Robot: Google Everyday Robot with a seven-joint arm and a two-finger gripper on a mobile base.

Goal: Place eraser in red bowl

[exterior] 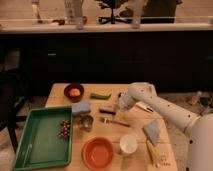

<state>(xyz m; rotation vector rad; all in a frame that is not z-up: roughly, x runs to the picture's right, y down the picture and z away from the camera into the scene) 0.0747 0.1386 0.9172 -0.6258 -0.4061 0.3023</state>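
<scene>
Fingers [119, 108], spread wide, hover just beside the dark eraser [106, 111].

Dim warm light; a long dark counter [105, 50] spans the back, perhaps 1 office chair [116, 12] behind it.

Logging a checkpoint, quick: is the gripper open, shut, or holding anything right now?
Gripper: open, holding nothing, down close beside the eraser, on its right as the camera sees it.

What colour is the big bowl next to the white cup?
The bowl is orange-red, seen best in the camera view; the gripper is mid-table beside the eraser.
</scene>
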